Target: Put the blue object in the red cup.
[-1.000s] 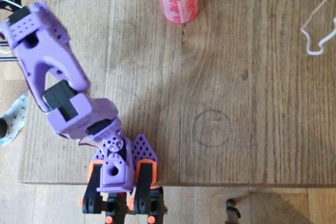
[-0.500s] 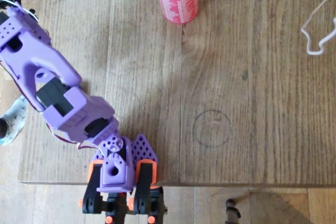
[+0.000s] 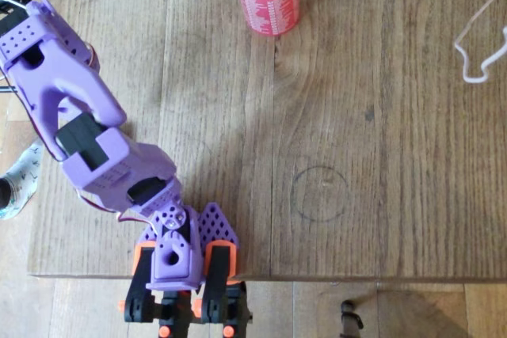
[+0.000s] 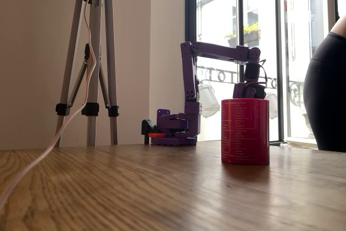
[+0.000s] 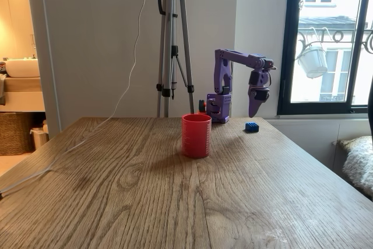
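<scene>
Purple arm (image 5: 236,58) reached out over the table's (image 5: 175,190) far side, gripper (image 5: 254,109) hung just above the blue object (image 5: 251,126), jaw state impossible to tell, red cup (image 5: 196,135) stood upright, well apart

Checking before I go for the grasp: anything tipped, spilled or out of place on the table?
Nothing stands out. The red cup stands upright, the blue object lies flat on the table below the gripper, and a white cable lies clear of both.
</scene>
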